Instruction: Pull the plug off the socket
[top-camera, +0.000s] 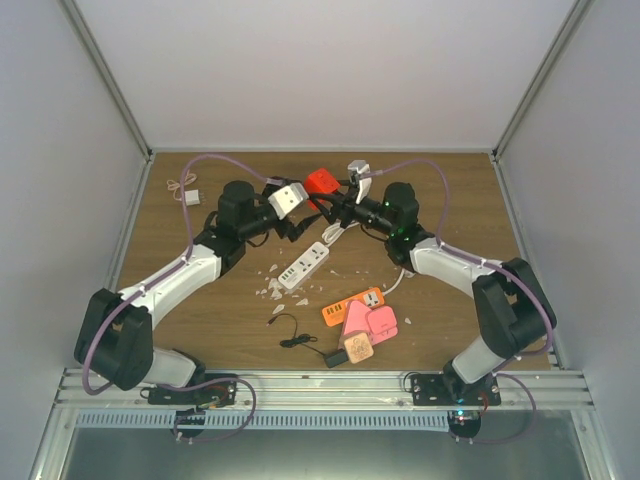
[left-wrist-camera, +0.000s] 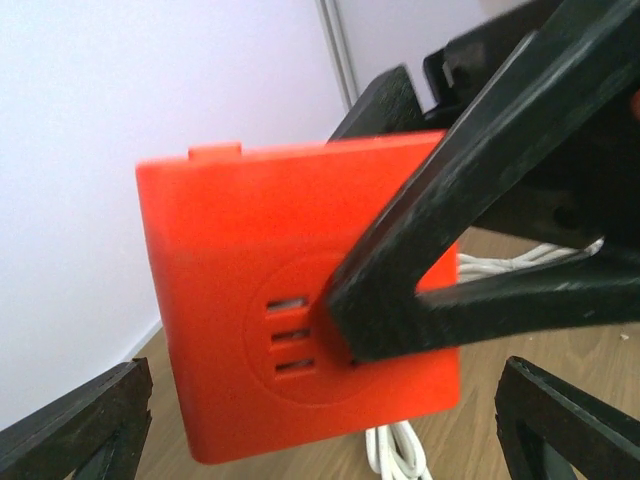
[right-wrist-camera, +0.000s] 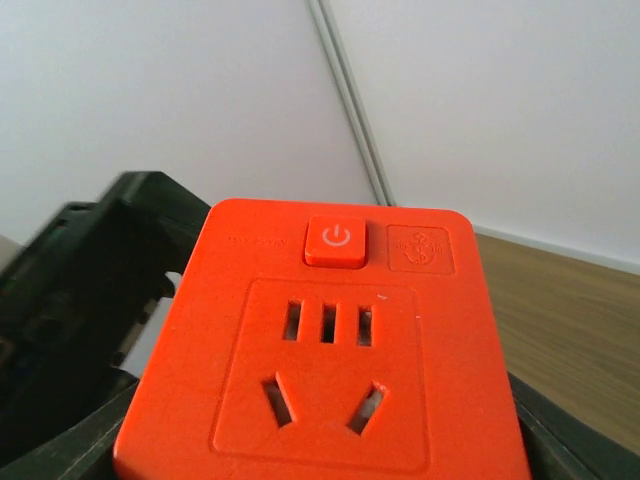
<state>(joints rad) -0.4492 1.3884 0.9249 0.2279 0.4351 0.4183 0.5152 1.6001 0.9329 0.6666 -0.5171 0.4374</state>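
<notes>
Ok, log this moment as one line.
right gripper: clamped on red socket, held aloft | left gripper: open, empty | socket front: no plug in it

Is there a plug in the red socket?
No, the red socket shows every slot on its face empty in the right wrist view.

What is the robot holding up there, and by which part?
The right tool grips the red socket block by opposite sides; the left tool holds nothing.

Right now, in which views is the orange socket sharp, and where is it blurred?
Right wrist: the orange socket is sharp, its power button legible. Left wrist: it is blurred, edges smeared. Top external: even light, socket small but clear.
</notes>
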